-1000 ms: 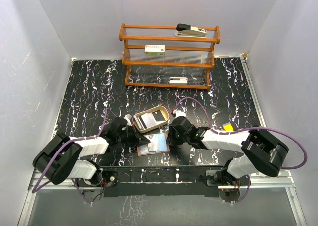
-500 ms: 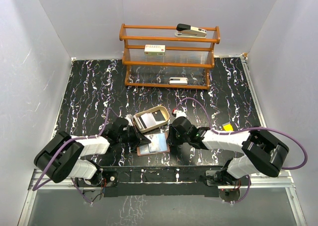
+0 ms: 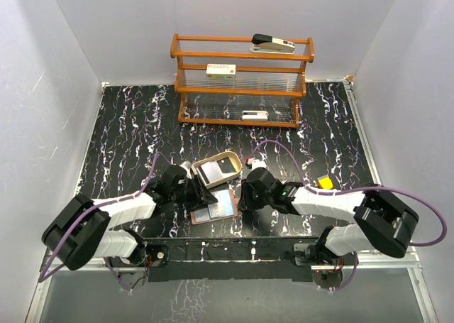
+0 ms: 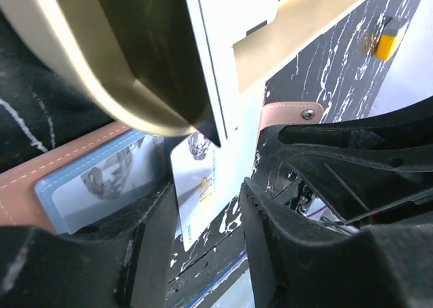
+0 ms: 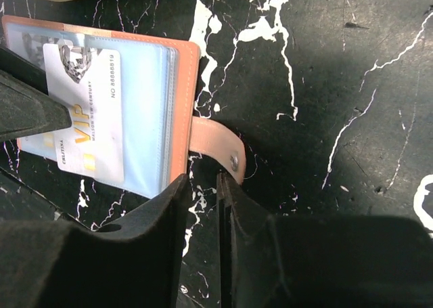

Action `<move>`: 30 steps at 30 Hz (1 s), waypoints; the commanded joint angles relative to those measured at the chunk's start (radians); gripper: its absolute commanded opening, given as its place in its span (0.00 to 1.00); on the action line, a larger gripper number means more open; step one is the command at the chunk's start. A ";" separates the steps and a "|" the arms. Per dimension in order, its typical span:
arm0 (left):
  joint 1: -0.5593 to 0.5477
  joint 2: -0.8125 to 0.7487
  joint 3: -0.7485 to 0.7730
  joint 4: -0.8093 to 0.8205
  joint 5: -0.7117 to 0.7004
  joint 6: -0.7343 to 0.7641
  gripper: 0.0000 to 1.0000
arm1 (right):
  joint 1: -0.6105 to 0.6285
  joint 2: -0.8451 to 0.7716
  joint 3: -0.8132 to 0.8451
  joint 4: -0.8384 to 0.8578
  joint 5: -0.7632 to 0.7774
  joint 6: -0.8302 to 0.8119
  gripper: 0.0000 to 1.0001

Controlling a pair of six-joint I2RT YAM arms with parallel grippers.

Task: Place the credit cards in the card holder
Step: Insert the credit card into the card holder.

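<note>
While the card holder lies open, inside up, on the black marbled worktop close to the middle of its near edge, a white VIP credit card rests on its bluish pockets. Whether that card is tucked into a pocket or only lies on top cannot be told. The left end effector hangs over the card with its fingers apart, one on each side of it. The right end effector sits at the holder's other side, its fingers only slightly apart with bare worktop showing between them, their tips just beside the holder's snap strap. Just beyond the holder's far side stands a tan tin tray holding a white card and a dark card.
</note>
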 commanded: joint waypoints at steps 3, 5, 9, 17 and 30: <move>-0.005 -0.079 0.028 -0.165 -0.077 0.042 0.43 | 0.005 -0.052 0.064 -0.024 -0.004 -0.013 0.22; -0.005 -0.084 0.056 -0.204 -0.090 0.057 0.44 | 0.004 -0.059 0.071 -0.036 0.001 -0.014 0.23; -0.005 -0.114 0.066 -0.250 -0.115 0.065 0.46 | 0.005 -0.073 0.074 -0.032 0.002 -0.010 0.27; -0.005 -0.141 0.081 -0.300 -0.154 0.077 0.53 | 0.005 -0.083 0.091 -0.043 0.035 -0.010 0.35; -0.005 -0.190 0.080 -0.376 -0.201 0.080 0.58 | 0.005 -0.067 0.083 0.037 -0.002 -0.003 0.39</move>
